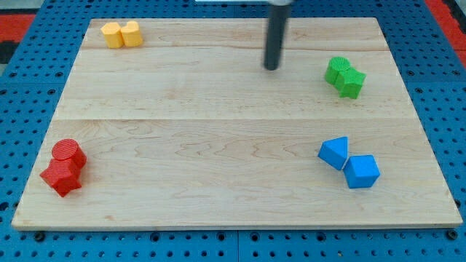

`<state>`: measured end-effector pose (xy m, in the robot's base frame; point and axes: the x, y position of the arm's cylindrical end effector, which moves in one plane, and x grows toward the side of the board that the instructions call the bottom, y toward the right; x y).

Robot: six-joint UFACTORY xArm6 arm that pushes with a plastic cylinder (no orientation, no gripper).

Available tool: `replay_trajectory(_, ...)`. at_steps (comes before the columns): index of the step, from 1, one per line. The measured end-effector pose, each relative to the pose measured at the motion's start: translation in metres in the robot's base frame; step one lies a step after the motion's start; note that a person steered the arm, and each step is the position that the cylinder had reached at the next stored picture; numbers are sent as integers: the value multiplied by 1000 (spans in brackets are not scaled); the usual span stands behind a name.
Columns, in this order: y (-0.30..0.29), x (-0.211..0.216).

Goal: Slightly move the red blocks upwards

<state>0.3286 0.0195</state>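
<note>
- Two red blocks are seen at the view's bottom left of the bench point(218, 145), touching: a red cylinder point(68, 152) just above a red angular block point(62, 176) whose exact shape cannot be made out.
- No pincer is fitted, so no open or closed state can be told; my tip point(272, 68) is seen near the view's top, right of centre, well apart from the red blocks and touching no block.
- At the view's right, a blue wedge point(334, 152) and a blue cube point(362, 172) are seen touching.
- Farther up, two green blocks point(345, 76) are pressed together right of the tip.
- Two yellow blocks point(121, 33) are set together at the top left.
- The light wooden bench is surrounded by a blue perforated surface point(29, 87).
</note>
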Motion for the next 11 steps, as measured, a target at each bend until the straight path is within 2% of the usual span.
replay_trajectory(2, -235, 41)
replay_trajectory(3, -293, 47)
replay_trajectory(4, -299, 59)
replay_trajectory(7, -313, 152)
replay_trajectory(9, -324, 192)
replay_trajectory(10, -324, 248)
replay_trajectory(11, -319, 285)
